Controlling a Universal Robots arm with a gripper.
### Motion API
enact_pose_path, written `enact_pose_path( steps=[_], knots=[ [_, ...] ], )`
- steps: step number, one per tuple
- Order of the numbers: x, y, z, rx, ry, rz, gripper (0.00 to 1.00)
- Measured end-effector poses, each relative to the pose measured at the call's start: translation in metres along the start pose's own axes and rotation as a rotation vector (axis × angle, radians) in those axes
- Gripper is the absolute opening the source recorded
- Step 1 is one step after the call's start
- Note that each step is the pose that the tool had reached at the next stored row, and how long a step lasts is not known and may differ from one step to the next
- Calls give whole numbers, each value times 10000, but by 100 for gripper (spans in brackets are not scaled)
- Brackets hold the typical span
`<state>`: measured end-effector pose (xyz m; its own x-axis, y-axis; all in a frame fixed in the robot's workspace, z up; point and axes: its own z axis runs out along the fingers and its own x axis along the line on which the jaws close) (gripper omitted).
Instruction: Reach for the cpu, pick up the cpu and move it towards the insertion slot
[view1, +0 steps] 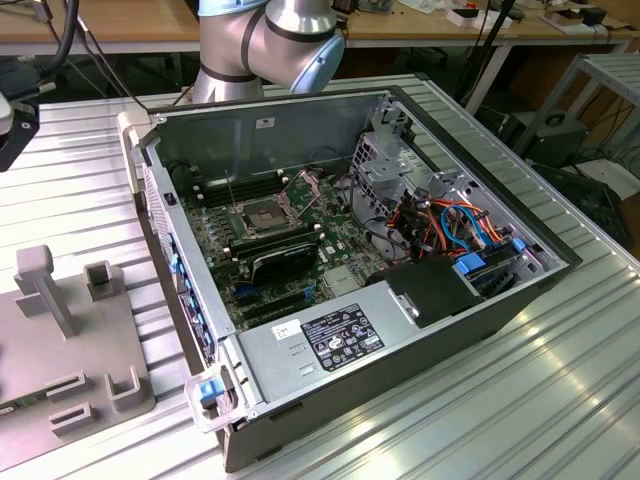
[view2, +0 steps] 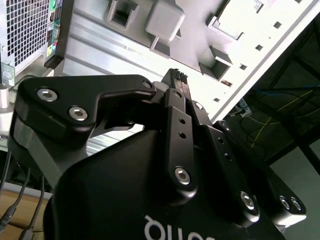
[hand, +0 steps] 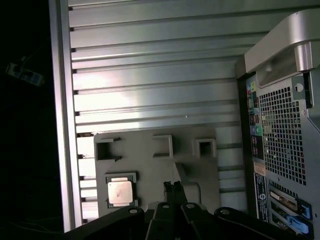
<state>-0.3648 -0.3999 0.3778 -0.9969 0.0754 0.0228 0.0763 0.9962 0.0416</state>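
The cpu (hand: 120, 192), a small pale square chip, lies flat in a grey holder on the grey fixture plate (hand: 150, 145) in the first wrist view. My gripper (hand: 173, 188) hovers over that plate, off to one side of the cpu and not touching it. Its two black fingers are pressed together with nothing between them, as the second wrist view also shows at the gripper (view2: 177, 76). The insertion slot (view1: 262, 215), a square socket with a silver frame and dark centre, sits on the motherboard inside the open computer case (view1: 200, 130) in the exterior view.
The fixture plate (view1: 100, 345) with upright grey blocks (view1: 45, 285) lies at the exterior view's left of the case on a ribbed aluminium table (view1: 560, 400). The case's perforated back panel (hand: 282, 130) stands close beside the plate. Cables and a drive cage (view1: 400, 160) fill the case's other end.
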Motion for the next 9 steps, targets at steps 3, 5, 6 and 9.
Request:
enact_pose_path(
  steps=[3,5,6,9],
  knots=[
    [37,-3,2,1,1,0,11],
    [71,-6,5,0,0,-1,11],
    [83,-7,6,0,1,-1,11],
    [117,-9,8,0,1,-1,11]
  ],
)
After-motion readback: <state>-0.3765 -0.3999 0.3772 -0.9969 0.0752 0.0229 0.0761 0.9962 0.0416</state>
